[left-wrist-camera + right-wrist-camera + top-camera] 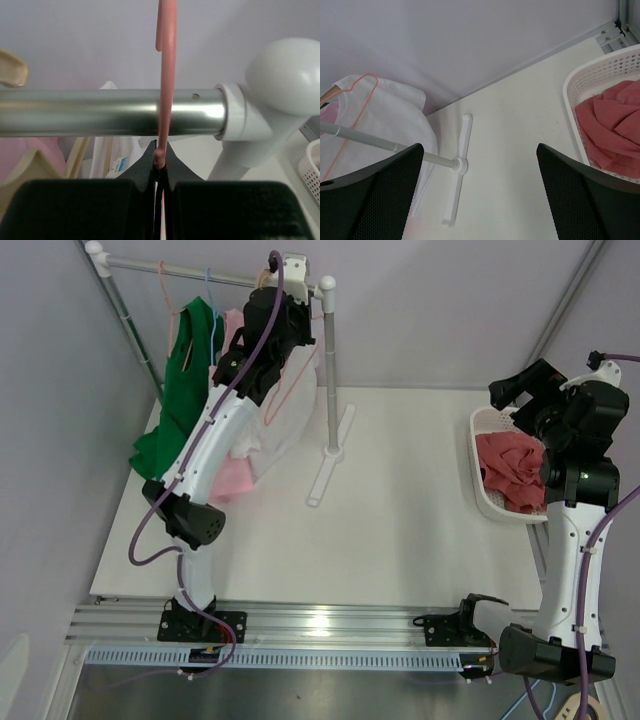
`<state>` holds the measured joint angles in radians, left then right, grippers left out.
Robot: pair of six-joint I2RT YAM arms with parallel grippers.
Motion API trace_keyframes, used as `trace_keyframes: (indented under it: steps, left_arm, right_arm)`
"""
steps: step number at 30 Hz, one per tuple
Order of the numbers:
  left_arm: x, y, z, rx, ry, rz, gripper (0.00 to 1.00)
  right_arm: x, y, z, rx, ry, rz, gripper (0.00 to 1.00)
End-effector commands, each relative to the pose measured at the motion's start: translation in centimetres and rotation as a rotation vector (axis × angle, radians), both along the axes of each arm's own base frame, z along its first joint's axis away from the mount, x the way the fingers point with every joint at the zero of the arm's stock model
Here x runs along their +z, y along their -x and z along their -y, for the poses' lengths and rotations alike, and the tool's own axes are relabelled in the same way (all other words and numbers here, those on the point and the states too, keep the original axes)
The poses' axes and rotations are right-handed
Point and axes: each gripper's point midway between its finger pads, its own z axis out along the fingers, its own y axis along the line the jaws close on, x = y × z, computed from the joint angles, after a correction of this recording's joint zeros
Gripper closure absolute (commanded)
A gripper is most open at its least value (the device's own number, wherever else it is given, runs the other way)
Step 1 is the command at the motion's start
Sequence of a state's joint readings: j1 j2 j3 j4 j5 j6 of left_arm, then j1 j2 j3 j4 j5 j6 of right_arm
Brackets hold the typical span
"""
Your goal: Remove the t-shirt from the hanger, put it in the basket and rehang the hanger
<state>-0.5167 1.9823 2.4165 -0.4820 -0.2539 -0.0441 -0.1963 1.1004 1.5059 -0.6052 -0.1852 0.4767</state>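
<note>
A white t-shirt (287, 425) hangs on a thin pink hanger (293, 388) near the right end of the metal rail (200, 272); it also shows in the right wrist view (385, 115). My left gripper (270, 290) is up at the rail. In the left wrist view it (160, 159) is shut on the pink hanger's neck (164, 75) just below the rail (100, 112), with the hook over the rail. My right gripper (520, 390) is open and empty above the basket, with its jaws (480, 195) wide apart.
A green t-shirt (185, 390) and a pink garment (235, 475) hang further left on the rack. The rack's white post (328, 370) and foot (330, 455) stand mid-table. A white basket (480, 495) at the right holds a red garment (510, 470).
</note>
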Motion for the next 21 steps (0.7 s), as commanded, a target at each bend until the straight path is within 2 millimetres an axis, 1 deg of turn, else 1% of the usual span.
trace_keyframes:
  steps: [1, 2, 3, 4, 5, 6, 7, 8, 9, 10, 11, 12, 13, 14, 16, 17, 19, 20, 21]
  left_arm:
    - [1.3, 0.5, 1.2, -0.082, 0.035, 0.031, 0.99]
    - [0.4, 0.4, 1.4, -0.086, 0.034, 0.006, 0.99]
    - [0.8, 0.9, 1.3, -0.093, 0.039, 0.009, 0.99]
    - [0.8, 1.2, 1.4, -0.109, 0.04, 0.007, 0.99]
    - [-0.5, 1.1, 1.6, -0.111, 0.036, -0.022, 0.99]
    - [0.9, 1.9, 1.4, -0.122, 0.052, 0.009, 0.99]
    - [1.0, 2.3, 1.7, -0.147, 0.054, 0.011, 0.97]
    - [-0.2, 2.5, 2.0, -0.163, 0.048, -0.015, 0.94]
    - [0.0, 2.9, 2.2, -0.187, 0.053, -0.013, 0.93]
    - [1.1, 3.8, 2.3, -0.215, 0.063, 0.007, 0.89]
    - [0.6, 4.3, 2.9, -0.252, 0.062, -0.007, 0.85]
    - [0.9, 4.9, 3.2, -0.284, 0.067, -0.003, 0.76]
    - [1.7, 5.7, 3.1, -0.303, 0.072, 0.009, 0.75]
    - [1.7, 6.3, 3.7, -0.343, 0.075, 0.006, 0.74]
    - [2.2, 7.2, 3.8, -0.372, 0.085, 0.012, 0.67]
    - [2.5, 7.8, 3.7, -0.386, 0.09, 0.011, 0.53]
    - [3.3, 8.6, 3.5, -0.397, 0.097, 0.023, 0.43]
    - [3.6, 9.5, 3.0, -0.393, 0.102, 0.024, 0.4]
    - [4.3, 9.8, 2.2, -0.364, 0.109, 0.035, 0.35]
  right_arm:
    - [0.6, 0.6, -0.7, 0.037, 0.018, 0.027, 0.01]
    - [0.5, 0.6, -0.8, 0.041, 0.013, 0.024, 0.01]
    - [0.5, 0.6, -0.9, 0.047, 0.013, 0.026, 0.01]
    - [0.4, 0.5, -1.1, 0.057, 0.008, 0.022, 0.01]
    - [0.3, 0.5, -1.2, 0.062, 0.008, 0.02, 0.01]
    - [0.3, 0.5, -1.4, 0.068, 0.009, 0.021, 0.0]
    - [0.3, 0.5, -1.4, 0.065, 0.009, 0.019, 0.01]
    - [0.2, 0.5, -1.4, 0.064, 0.01, 0.017, 0.01]
    - [0.1, 0.5, -1.4, 0.064, 0.012, 0.019, 0.01]
    - [0.0, 0.5, -1.4, 0.062, 0.01, 0.016, 0.01]
    - [-0.2, 0.4, -1.5, 0.062, 0.01, 0.012, 0.0]
    - [-0.4, 0.3, -1.5, 0.067, 0.007, 0.008, 0.0]
    - [-0.5, 0.2, -1.7, 0.073, 0.006, 0.005, 0.01]
    - [-0.6, 0.1, -1.8, 0.076, 0.005, 0.002, 0.01]
    - [-0.7, 0.0, -2.0, 0.083, 0.002, -0.001, 0.01]
    - [-0.8, -0.1, -2.2, 0.087, 0.001, -0.003, 0.0]
    - [-0.9, -0.2, -2.5, 0.093, 0.0, -0.004, 0.0]
    - [-0.8, -0.2, -2.8, 0.101, 0.001, -0.005, 0.01]
    - [-0.9, -0.3, -3.0, 0.103, 0.002, -0.003, 0.01]
